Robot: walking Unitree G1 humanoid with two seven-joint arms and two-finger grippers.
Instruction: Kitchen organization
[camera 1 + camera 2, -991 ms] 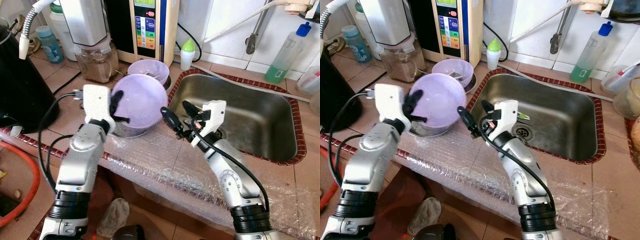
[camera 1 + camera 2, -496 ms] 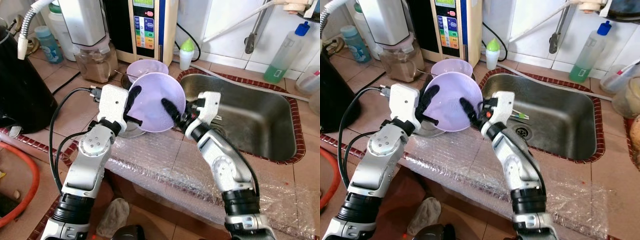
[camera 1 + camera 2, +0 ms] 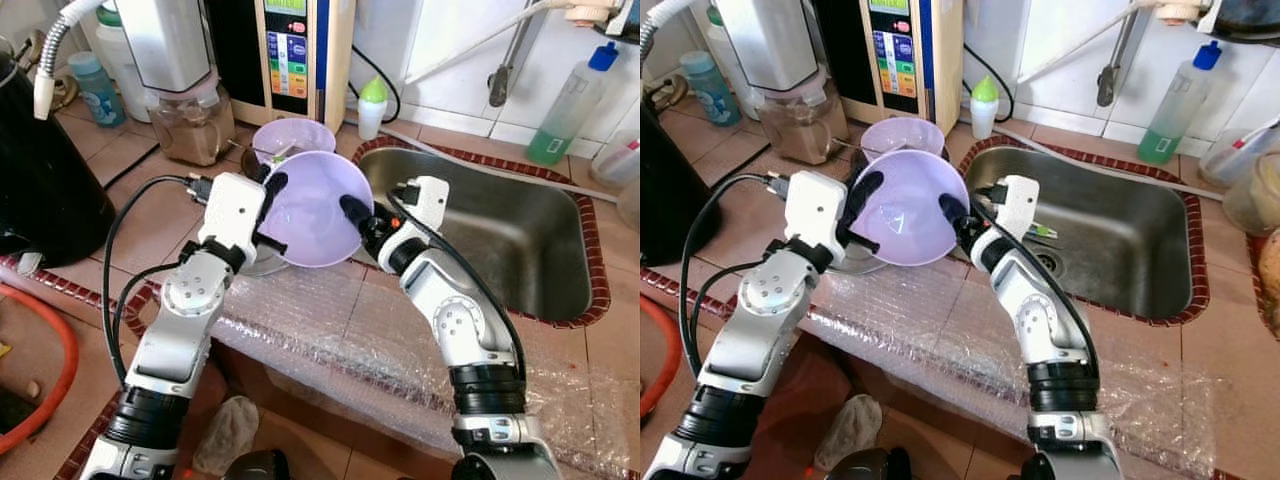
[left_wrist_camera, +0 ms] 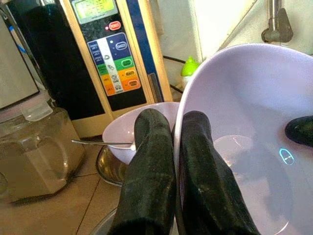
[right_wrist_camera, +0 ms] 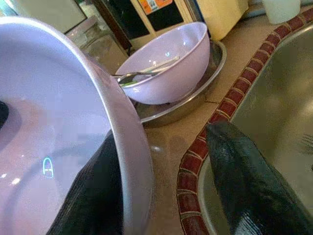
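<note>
A black kettle (image 3: 40,170) is seen at the far left of the tiled counter (image 3: 140,200), with a small blue bottle (image 3: 98,88) behind it and a glass jar (image 3: 192,125) under a grey appliance (image 3: 168,40). Next to these a water dispenser (image 3: 290,50) with coloured buttons is placed against the wall.

The lilac bowl (image 3: 318,205) is held tilted above the counter edge, just left of the sink (image 3: 500,235), its hollow turned up towards the camera. Its left rim is clamped by the left gripper (image 3: 268,212): in the left wrist view one finger (image 4: 149,176) lies outside the wall and the other inside, pressed close together on it. At the bowl's right rim the right gripper (image 3: 358,218) is placed with its fingers apart; in the right wrist view one finger (image 5: 93,196) is seen inside the bowl against the wall, while the other (image 5: 244,181) stands clear of it over the sink edge.

Behind the held bowl a second lilac bowl (image 3: 295,138) with a spoon (image 5: 142,71) in it is set in a metal dish (image 5: 195,93). A small green-capped bottle (image 3: 373,107) stands beyond it. Bubble wrap (image 3: 330,320) is spread over the counter front. At the far right a bottle of green liquid (image 3: 570,100) stands behind the sink.
</note>
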